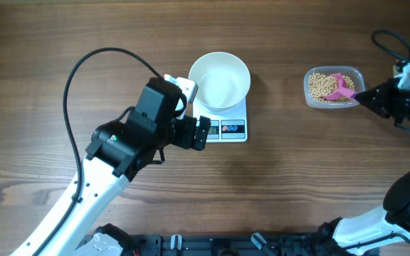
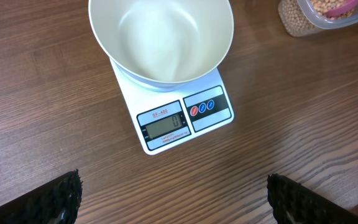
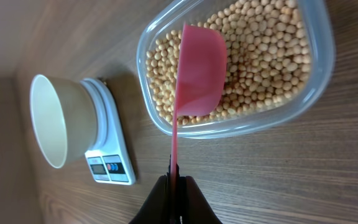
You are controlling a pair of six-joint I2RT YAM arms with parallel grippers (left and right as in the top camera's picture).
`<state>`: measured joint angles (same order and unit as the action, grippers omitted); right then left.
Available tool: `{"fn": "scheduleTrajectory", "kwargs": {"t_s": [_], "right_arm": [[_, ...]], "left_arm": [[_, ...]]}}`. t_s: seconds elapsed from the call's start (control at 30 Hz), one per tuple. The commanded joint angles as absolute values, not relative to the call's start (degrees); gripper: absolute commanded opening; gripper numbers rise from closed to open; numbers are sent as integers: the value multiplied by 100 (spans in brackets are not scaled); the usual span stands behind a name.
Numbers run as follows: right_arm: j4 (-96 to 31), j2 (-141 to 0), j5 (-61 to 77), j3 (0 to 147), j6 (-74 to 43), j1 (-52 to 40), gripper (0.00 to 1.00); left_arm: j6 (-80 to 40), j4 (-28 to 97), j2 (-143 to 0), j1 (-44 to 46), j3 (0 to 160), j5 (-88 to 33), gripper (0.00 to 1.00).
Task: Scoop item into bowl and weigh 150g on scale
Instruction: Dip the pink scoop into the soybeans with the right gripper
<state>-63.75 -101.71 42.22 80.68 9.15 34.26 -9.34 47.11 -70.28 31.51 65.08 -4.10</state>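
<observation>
Presently, verify right end effector [image 3: 178,186] clamped on handle of scoop [image 3: 197,74], cup over beans [image 3: 266,56] in tub [image 3: 321,74] for loading; left end effector [image 2: 179,202] spread wide, empty. Confirm empty bowl [image 1: 220,80] seated on scale [image 1: 232,130] for direct weighing.

Bright, even light, soft shadow under the bowl [image 1: 220,80], faint sheen on the table [image 1: 297,192], mostly sharp focus

overhead: top-down, far | left wrist: near scale [image 2: 166,126] | right wrist: near tub [image 3: 319,74] | shared: scale, bowl [image 1: 220,80]
</observation>
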Motion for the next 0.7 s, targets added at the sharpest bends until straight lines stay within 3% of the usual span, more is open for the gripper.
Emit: {"fn": "scheduleTrajectory", "kwargs": {"t_s": [0.0,0.67], "right_arm": [[-6416,-10265,4860,8012,1096,3656,4],[-6965,-10265,5811,8012,1520,4233,4]], "left_arm": [[-989,4698,-6987,3166,6482,-314,100],[-989,4698,-6987,3166,6482,-314,100]]}}
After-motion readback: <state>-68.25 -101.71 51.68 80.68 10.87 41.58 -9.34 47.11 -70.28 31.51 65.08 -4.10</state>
